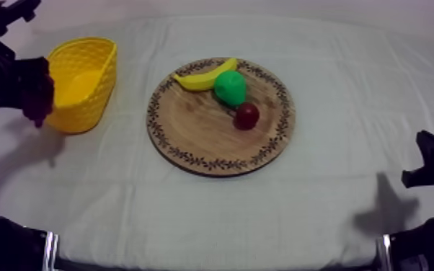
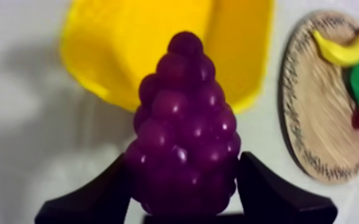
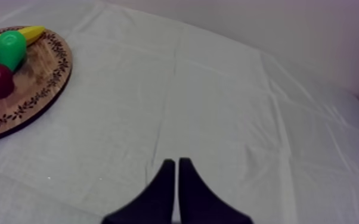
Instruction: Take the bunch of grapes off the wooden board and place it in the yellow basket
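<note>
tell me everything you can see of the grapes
The grapes are a dark purple, glossy, plastic-looking cluster of round berries, broad at one end and tapering to a single berry. The left gripper is shut on the broad end, clamping it from both sides, and the narrow tip points toward the basket. They hang off the board, by the basket's rim, not yet inside.

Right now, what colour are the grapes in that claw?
Dark purple grapes, clearest in the left wrist view.

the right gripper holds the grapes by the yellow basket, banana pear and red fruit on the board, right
No, the left gripper holds the bunch of grapes by the yellow basket, as the left wrist view shows; the rest is right.
</note>
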`<state>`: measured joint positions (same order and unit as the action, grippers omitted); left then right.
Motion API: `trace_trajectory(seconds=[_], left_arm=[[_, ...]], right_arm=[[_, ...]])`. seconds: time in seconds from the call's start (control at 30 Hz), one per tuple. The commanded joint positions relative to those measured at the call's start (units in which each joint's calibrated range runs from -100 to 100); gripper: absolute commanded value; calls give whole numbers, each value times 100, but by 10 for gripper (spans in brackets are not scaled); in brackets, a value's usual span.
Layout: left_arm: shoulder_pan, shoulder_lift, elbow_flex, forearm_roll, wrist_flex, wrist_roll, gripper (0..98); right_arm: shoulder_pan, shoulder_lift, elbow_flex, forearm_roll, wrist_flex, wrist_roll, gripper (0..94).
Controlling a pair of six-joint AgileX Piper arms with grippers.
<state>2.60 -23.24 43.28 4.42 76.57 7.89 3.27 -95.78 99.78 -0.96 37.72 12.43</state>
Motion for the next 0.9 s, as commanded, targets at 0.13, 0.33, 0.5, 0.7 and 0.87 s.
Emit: trace_trajectory(seconds=[0.13,0.33,0.5,0.7,0.87], left_arm=[[-201,458,-841,-84,-119,-166,507],[-199,1130,-1618,-76,-397,-361,510],[-108,1763,-2073,-89,-673,-460,512],[-44,2510,-2293,-69,-1019,-531,513],[-19,2969,-2324,-53,-1247,-543,513]], right_arm=[[3,2,-1,0,2,0,3],[3,2,-1,0,2,0,3],[3,2,-1,0,2,0,3],[3,2,-1,0,2,0,3],[3,2,-1,0,2,0,3]])
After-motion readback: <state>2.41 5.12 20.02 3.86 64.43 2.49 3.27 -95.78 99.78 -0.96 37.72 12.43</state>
